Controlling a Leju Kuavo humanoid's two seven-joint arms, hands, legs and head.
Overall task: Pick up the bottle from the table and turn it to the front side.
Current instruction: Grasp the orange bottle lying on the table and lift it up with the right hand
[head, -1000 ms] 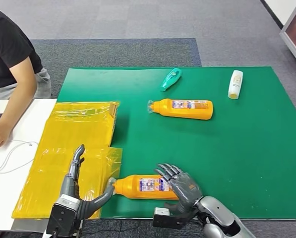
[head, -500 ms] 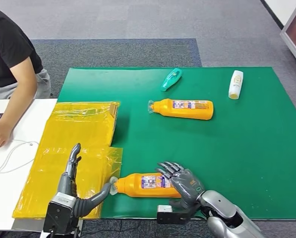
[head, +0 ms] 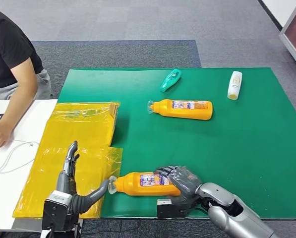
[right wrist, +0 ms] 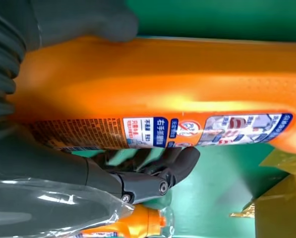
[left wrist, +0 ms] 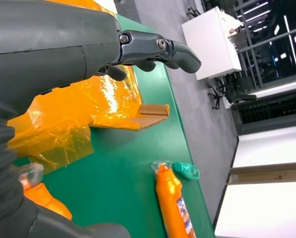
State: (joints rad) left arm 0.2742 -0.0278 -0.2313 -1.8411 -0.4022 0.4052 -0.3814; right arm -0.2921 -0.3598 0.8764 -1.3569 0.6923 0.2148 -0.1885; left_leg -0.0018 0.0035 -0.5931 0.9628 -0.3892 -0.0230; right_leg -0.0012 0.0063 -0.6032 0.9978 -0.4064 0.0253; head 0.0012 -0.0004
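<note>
An orange bottle (head: 146, 183) with a printed label and a clear cap (head: 111, 184) lies on its side near the front edge of the green mat (head: 232, 158). My right hand (head: 182, 181) wraps over its base end. In the right wrist view the thumb (right wrist: 83, 20) lies on one side of the bottle (right wrist: 176, 84) and the fingers (right wrist: 168, 168) curl round the other. My left hand (head: 69, 183) is spread over the yellow plastic, its thumb tip touching the cap. The left wrist view shows its straight fingers (left wrist: 153, 47) and the cap (left wrist: 30, 173).
A second orange bottle (head: 183, 109), a teal bottle (head: 171, 79) and a white bottle (head: 234, 85) lie farther back on the mat. Cardboard wrapped in yellow plastic covers the mat's left side. A person (head: 11, 64) sits at the far left, one hand on a white table.
My right hand has dropped onto the bottle's base end and its fingers have curled round it. My left hand has drawn back slightly, thumb still at the cap.
</note>
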